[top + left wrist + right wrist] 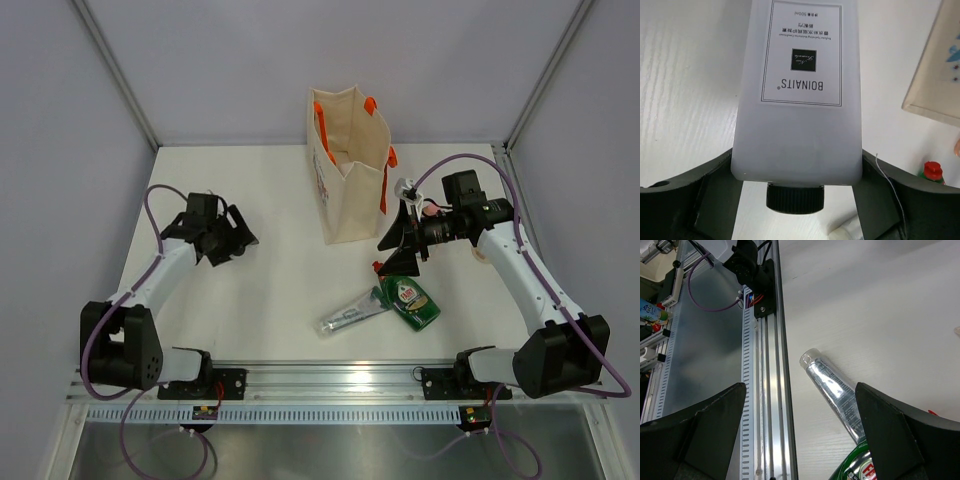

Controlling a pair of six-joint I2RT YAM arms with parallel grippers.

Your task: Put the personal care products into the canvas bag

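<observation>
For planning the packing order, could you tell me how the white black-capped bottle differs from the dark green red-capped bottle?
The white black-capped bottle sits between the fingers of the left gripper; the dark green red-capped bottle lies free on the white table. The white one's label is plain black-and-white, the green one's shows red and white. Both are outside the beige canvas bag.
</observation>
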